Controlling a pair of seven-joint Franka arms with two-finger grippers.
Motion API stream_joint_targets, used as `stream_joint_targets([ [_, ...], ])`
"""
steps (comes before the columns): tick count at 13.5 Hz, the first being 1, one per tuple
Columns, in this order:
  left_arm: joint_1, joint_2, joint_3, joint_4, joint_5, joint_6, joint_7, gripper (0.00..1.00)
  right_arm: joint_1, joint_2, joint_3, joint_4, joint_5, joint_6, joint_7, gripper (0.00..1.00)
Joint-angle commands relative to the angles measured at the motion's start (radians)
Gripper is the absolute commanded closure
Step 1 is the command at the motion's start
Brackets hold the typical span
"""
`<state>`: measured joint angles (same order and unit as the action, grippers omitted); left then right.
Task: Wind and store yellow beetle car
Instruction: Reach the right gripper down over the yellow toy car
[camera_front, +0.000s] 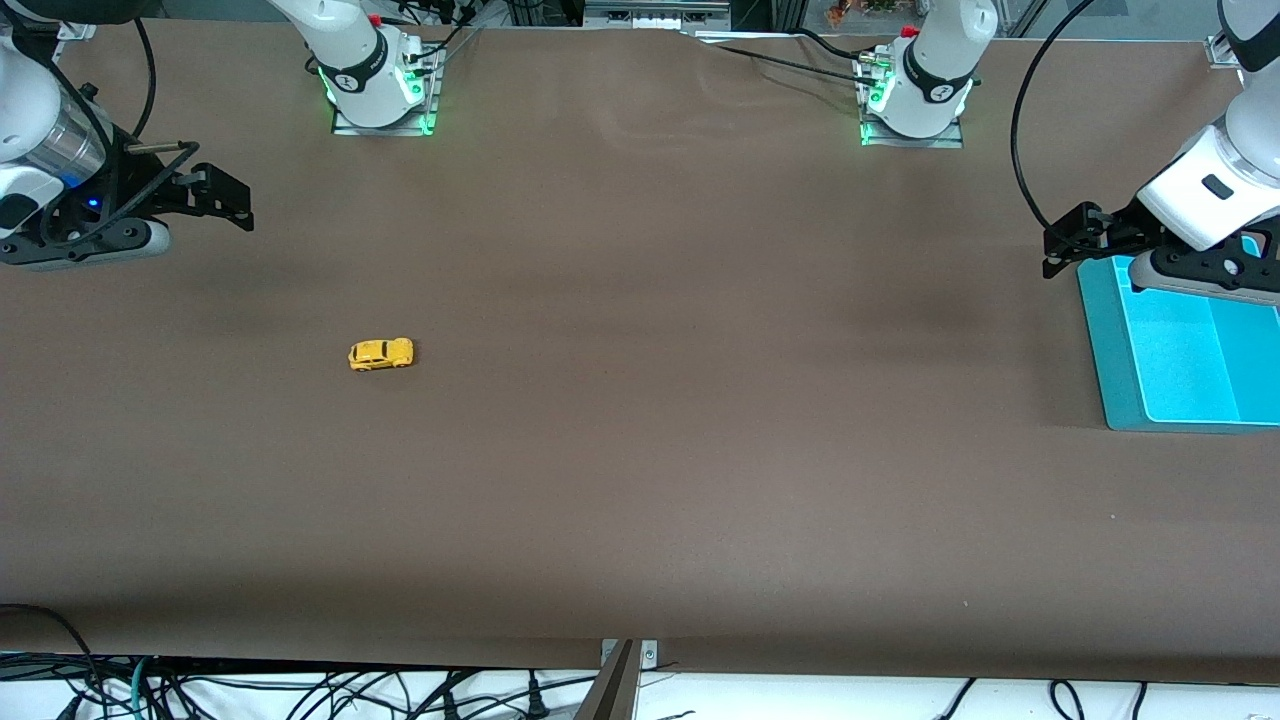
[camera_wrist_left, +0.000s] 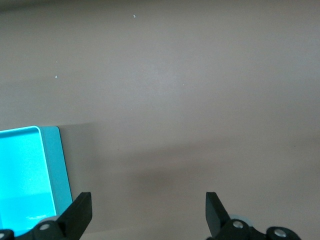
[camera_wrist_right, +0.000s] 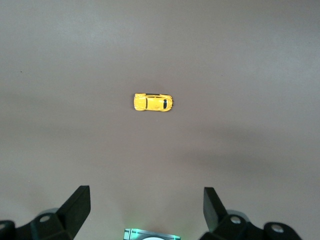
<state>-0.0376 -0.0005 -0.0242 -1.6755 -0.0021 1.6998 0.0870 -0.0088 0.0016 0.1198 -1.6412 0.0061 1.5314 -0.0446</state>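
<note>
Front view: the yellow beetle car (camera_front: 381, 354) sits on its wheels on the brown counter (camera_front: 640, 450) toward the right arm's end, the right gripper (camera_front: 215, 195) hangs wide and empty up by that edge, and the left gripper (camera_front: 1075, 240) waits wide over the teal tray (camera_front: 1105, 370), which looks empty. Left wrist view: a corner of that tray (camera_wrist_left: 50, 165) shows nothing inside. Right wrist view: the car (camera_wrist_right: 153, 103) lies broadside ahead, so I'd say the right gripper (camera_wrist_right: 145, 205) should drop square over the tiny body and pinch its sides.

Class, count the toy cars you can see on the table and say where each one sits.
1. The yellow car stands on its wheels on the brown table, toward the right arm's end, apart from the blue tray. None seems hidden.
</note>
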Motion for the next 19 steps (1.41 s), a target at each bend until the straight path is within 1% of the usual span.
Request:
stream_joint_targets([
  [1, -0.005, 0.017, 0.001, 0.036, 0.013, -0.025, 0.000, 0.00, 0.007, -0.018, -0.012, -0.011, 0.022, -0.016, -0.009, 0.00],
  [6, -0.005, 0.017, 0.001, 0.036, 0.014, -0.025, 0.000, 0.00, 0.007, -0.009, -0.015, -0.025, 0.020, -0.007, -0.029, 0.00],
  [8, -0.005, 0.017, 0.001, 0.036, 0.013, -0.025, 0.002, 0.00, 0.007, 0.043, -0.015, -0.026, 0.014, -0.007, -0.125, 0.00],
  [9, -0.005, 0.017, 0.001, 0.036, 0.013, -0.025, 0.002, 0.00, 0.007, 0.084, -0.015, -0.026, 0.015, 0.001, -0.203, 0.00],
  [10, -0.005, 0.017, 0.001, 0.036, 0.013, -0.025, 0.002, 0.00, 0.006, 0.121, -0.015, -0.028, 0.011, 0.027, -0.239, 0.00],
  [11, -0.005, 0.017, 0.001, 0.036, 0.013, -0.025, 0.002, 0.00, 0.006, 0.155, -0.015, -0.043, 0.009, 0.068, -0.267, 0.00],
  [12, -0.005, 0.017, 0.000, 0.036, 0.014, -0.025, 0.002, 0.00, 0.006, 0.185, -0.014, -0.073, 0.009, 0.128, -0.338, 0.00],
  [15, -0.005, 0.017, 0.000, 0.036, 0.014, -0.025, 0.002, 0.00, 0.004, 0.195, -0.011, -0.265, 0.009, 0.419, -0.661, 0.00],
  [17, -0.007, 0.017, 0.000, 0.037, 0.014, -0.025, 0.007, 0.00, 0.004, 0.199, -0.008, -0.374, 0.009, 0.580, -0.891, 0.00],
  [19, -0.007, 0.017, 0.000, 0.037, 0.014, -0.025, 0.008, 0.00, 0.004, 0.215, -0.008, -0.475, 0.009, 0.718, -1.071, 0.00],
])
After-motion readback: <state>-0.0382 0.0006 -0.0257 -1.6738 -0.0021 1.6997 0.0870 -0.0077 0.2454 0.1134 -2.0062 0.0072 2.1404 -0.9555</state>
